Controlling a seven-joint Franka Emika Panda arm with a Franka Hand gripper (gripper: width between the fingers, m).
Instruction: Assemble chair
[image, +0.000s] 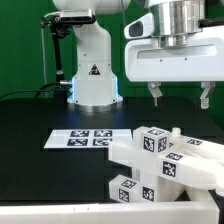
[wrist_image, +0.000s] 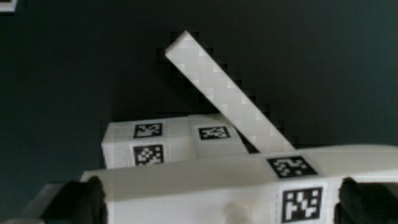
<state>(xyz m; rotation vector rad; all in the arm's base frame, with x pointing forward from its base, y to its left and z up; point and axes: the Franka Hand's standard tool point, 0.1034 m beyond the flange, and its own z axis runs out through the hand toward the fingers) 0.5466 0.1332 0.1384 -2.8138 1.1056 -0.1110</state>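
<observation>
The chair's white tagged pieces lie bunched at the exterior view's lower right: a slotted block, a larger piece and a small cube. My gripper hangs above them, open, with both fingertips in free air. In the wrist view the dark fingers stand wide on either side of a broad white tagged piece below them, and nothing is held. A tagged block lies beyond it.
The marker board lies flat on the black table, to the left of the pieces in the exterior view. The robot's white base stands at the back. A long white strip slants across the wrist view; I cannot tell what it is.
</observation>
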